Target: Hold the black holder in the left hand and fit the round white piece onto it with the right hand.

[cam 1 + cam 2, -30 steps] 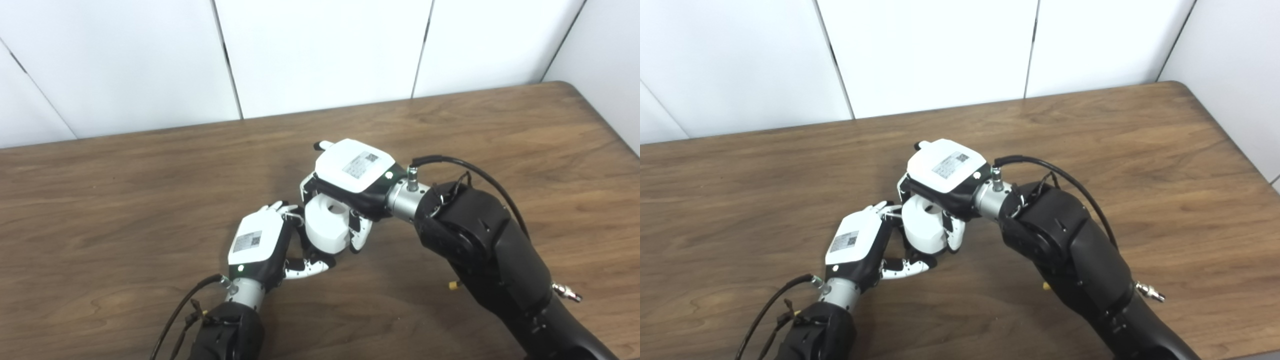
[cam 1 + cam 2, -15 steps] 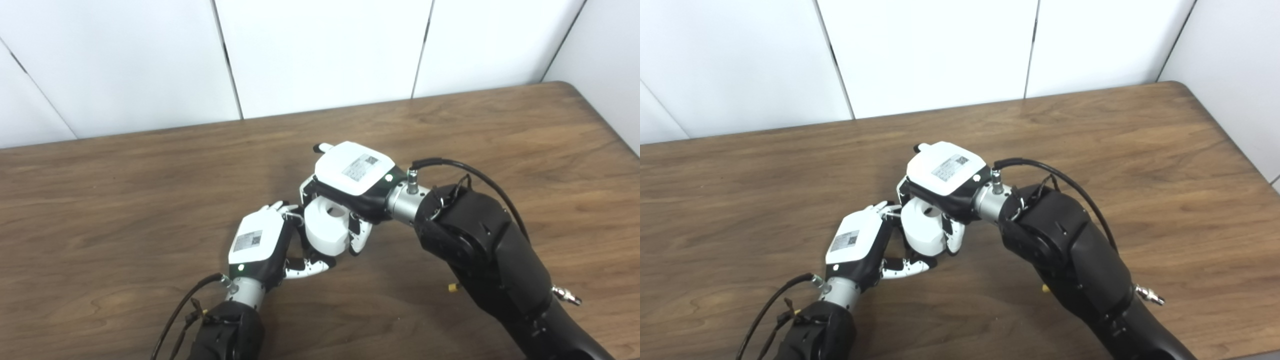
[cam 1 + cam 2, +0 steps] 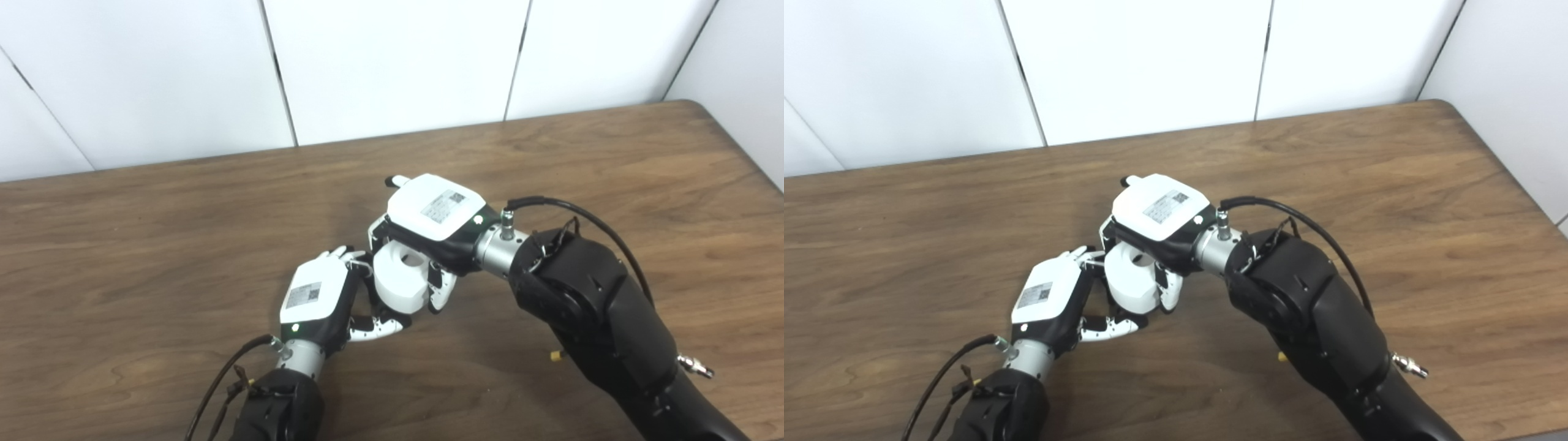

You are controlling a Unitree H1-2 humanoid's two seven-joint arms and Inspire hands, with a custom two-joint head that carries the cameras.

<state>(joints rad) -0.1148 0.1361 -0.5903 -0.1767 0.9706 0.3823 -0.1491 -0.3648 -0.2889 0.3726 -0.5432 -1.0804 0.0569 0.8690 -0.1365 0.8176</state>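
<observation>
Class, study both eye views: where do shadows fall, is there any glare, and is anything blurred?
Left eye view: soft, even light; a faint shadow lies on the table under the right hand; no blur.
Right eye view: the round white piece is bright and almost featureless, with no sharp glare; everything is in focus.

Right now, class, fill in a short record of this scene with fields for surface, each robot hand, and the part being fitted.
surface: brown wooden table
left robot hand: closed beside the piece; black holder hidden
right robot hand: over the piece, gripping it
part: round white plastic piece, hole on top, between both hands
</observation>
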